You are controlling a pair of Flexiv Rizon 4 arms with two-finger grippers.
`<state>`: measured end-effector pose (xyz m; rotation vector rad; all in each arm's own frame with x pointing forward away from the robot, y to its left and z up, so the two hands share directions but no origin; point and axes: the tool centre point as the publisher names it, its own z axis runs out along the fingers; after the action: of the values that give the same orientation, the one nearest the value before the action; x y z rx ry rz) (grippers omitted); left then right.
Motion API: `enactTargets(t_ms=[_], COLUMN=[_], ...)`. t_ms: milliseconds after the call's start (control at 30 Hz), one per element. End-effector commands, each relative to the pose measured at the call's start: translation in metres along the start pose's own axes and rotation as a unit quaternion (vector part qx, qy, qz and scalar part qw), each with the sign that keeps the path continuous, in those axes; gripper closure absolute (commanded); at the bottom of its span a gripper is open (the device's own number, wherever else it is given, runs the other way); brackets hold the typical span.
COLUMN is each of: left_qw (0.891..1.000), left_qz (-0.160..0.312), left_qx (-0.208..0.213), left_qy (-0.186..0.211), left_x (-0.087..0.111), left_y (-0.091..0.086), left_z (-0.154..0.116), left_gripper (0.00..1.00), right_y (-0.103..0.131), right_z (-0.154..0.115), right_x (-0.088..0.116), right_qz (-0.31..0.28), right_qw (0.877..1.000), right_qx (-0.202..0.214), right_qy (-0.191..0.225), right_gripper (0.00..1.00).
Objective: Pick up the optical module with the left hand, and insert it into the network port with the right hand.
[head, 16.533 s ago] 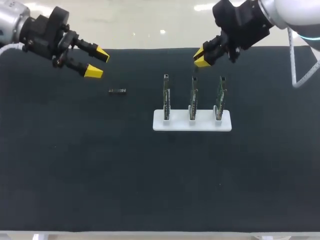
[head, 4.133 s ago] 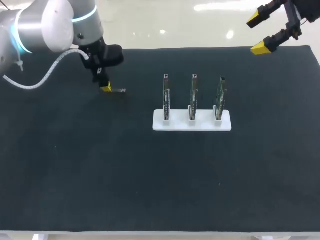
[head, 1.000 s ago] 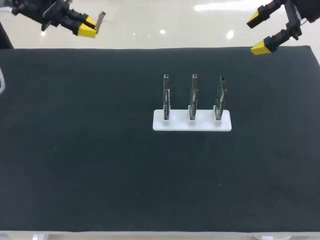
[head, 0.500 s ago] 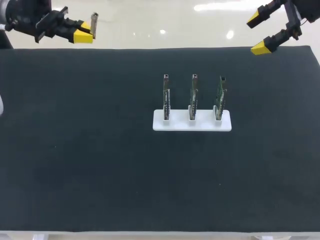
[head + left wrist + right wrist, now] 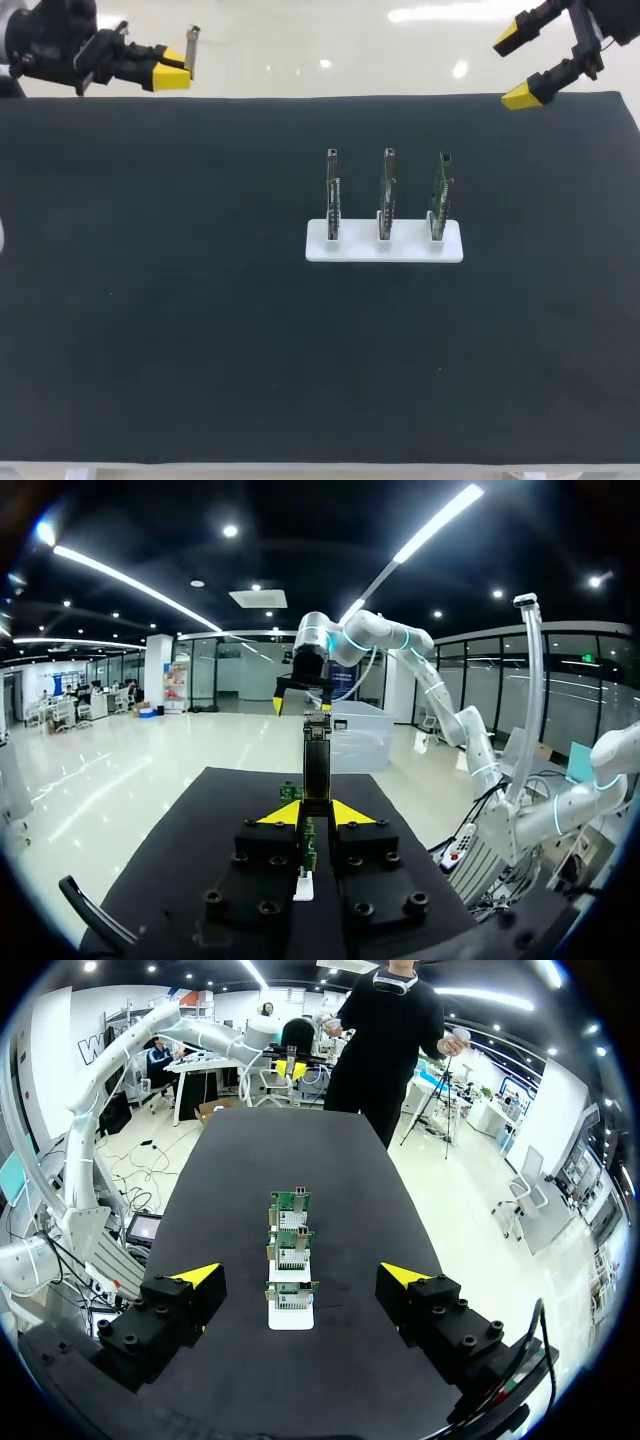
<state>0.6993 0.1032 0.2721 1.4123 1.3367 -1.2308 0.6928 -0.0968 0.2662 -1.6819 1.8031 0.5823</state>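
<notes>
While the left gripper [image 5: 172, 72] is clenched on the optical module [image 5: 192, 50], the module stands upright at the upper left of the frame, above the far edge of the table [image 5: 200, 330]. The left wrist view shows both yellow tips pressing the module's lower end from two sides, so most of its body projects free ahead of the fingers. The right gripper [image 5: 517, 67] hangs released at the upper right, jaws spread wide and empty.

The step in hand is judged to be the hand-over.
1. Present the module's free length to the right gripper.
2. Close the right fingers on that free length, square to the body.
3. Release the left fingers only after the right grip is firm.

Three boards [image 5: 387, 190] stand on edge in a white holder [image 5: 384, 243] at the centre of the frame, well apart from both grippers. The network port itself is too small to make out. Open room lies along the far edge between the arms. Both grippers sit close to that edge, so a dropped module could leave the table.
</notes>
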Motion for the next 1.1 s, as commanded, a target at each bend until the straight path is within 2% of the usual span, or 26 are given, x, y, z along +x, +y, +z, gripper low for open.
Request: enactTargets(t_ms=[33,400,500,733,900,1100], left_qw=[0.986,0.986,0.986,0.982,0.983,0.988], left_qz=[0.001,0.001,0.022,0.036,0.031,0.031], left_qx=[-0.169,-0.169,-0.164,-0.162,-0.154,-0.110], left_qy=[-0.001,-0.001,-0.033,-0.087,-0.093,-0.100], left_x=[0.000,0.000,-0.004,-0.019,-0.022,-0.023], left_y=[-0.006,-0.006,-0.003,0.017,0.027,0.029], left_z=[0.001,0.001,0.013,0.045,0.069,0.086], left_gripper=[1.00,1.00,1.00,1.00,1.00,1.00], right_y=[0.000,0.000,0.000,0.000,0.000,0.000], right_z=[0.000,0.000,0.000,0.000,0.000,0.000], right_x=[0.000,0.000,0.000,0.000,0.000,0.000], right_qz=[0.000,0.000,0.000,0.000,0.000,0.000], right_qw=[1.000,1.000,1.000,1.000,1.000,1.000], right_qx=[0.000,0.000,0.000,0.000,0.000,0.000], right_qy=[-0.001,-0.001,-0.001,-0.001,-0.001,-0.001], right_gripper=[0.00,0.00,0.00,0.00,0.00,0.00])
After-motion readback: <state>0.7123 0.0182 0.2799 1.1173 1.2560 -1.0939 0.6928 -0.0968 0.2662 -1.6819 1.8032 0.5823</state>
